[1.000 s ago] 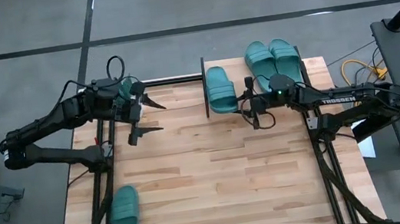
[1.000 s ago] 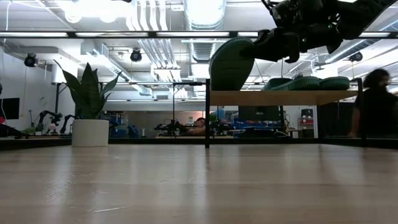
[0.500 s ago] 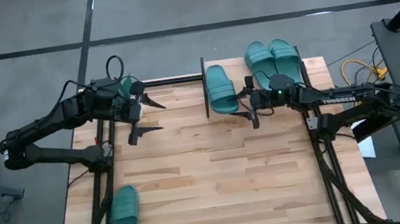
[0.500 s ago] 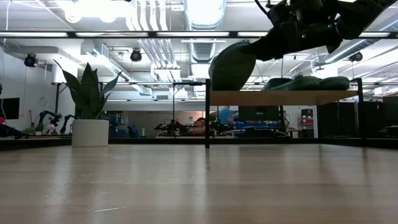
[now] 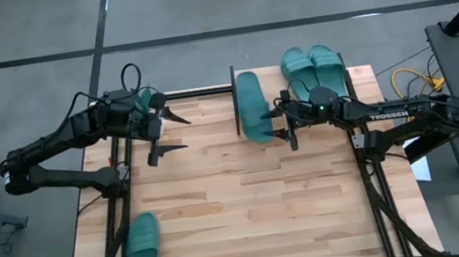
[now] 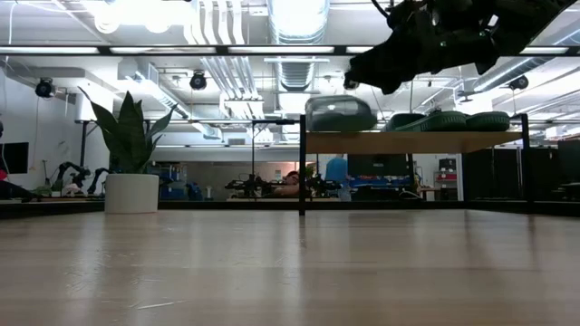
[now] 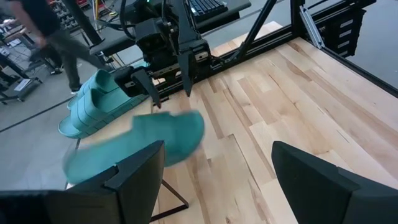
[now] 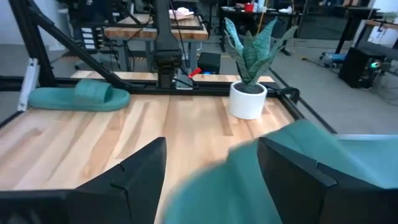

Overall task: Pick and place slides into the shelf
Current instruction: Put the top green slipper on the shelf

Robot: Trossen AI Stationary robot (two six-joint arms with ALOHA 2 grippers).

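Note:
One teal slide [image 5: 251, 106] lies on the left end of the shelf [image 6: 412, 142]; it is blurred in the low view [image 6: 342, 115]. My right gripper [image 5: 280, 124] stands open just right of it and above it [image 6: 362, 80], with a gap between. Two more slides [image 5: 312, 68] rest side by side on the shelf's right part. Another slide [image 5: 142, 242] lies sole-down on the table near its front left corner. My left gripper [image 5: 175, 133] hangs open over the far left of the table, with nothing between its fingers.
A spiky plant in a white pot [image 6: 131, 172] stands at the table's far left, close by my left arm. The shelf's black frame post [image 5: 236, 101] marks its left end. Bare wood [image 5: 257, 205] spans the middle and near side of the table.
My right gripper has rolled about its own axis, opened and let go of the slide. The slide, which stood tilted up on its edge at the shelf's left end, has dropped down flat onto the shelf board. My left arm has kept still.

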